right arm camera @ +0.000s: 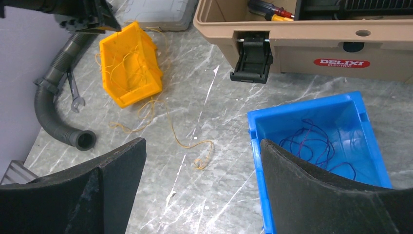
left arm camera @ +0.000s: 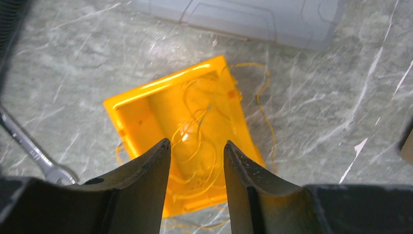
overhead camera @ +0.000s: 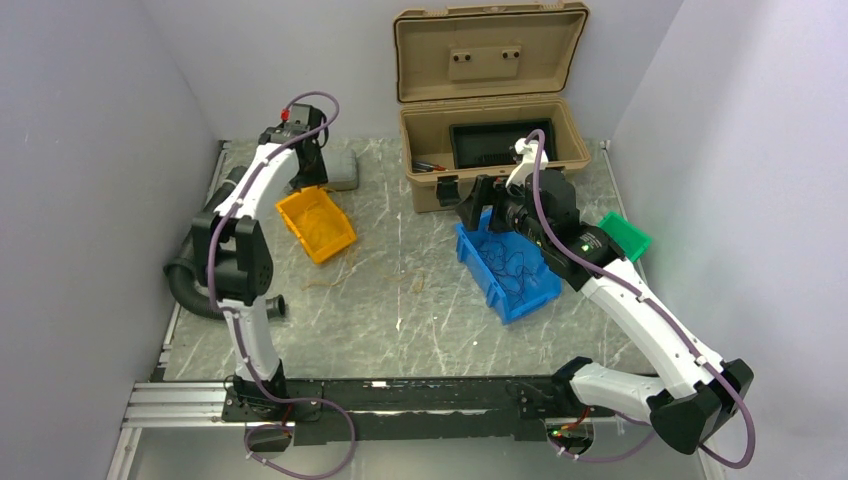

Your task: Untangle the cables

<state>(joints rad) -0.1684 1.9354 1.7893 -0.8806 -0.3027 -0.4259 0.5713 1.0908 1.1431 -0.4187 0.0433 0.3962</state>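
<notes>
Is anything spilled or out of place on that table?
Yes. Thin yellow wires hang over the yellow bin rim and trail loose across the table, one curling strand well away from it. The blue wires lie inside the blue bin.

PLACE: a robotics lab, one closed test cell | WALLS: plain pale panels (overhead camera: 100,150) stand around the counter (overhead camera: 400,300) on three sides | RIG: two robot arms (overhead camera: 640,300) are fixed on a metal rail (overhead camera: 180,400) at the near edge | PROPS: a tan toolbox (overhead camera: 490,50) with screwdrivers (right arm camera: 265,7), a wrench (right arm camera: 74,92), a yellow bin (overhead camera: 330,250), a blue bin (overhead camera: 525,305), a green bin (overhead camera: 625,235)
</notes>
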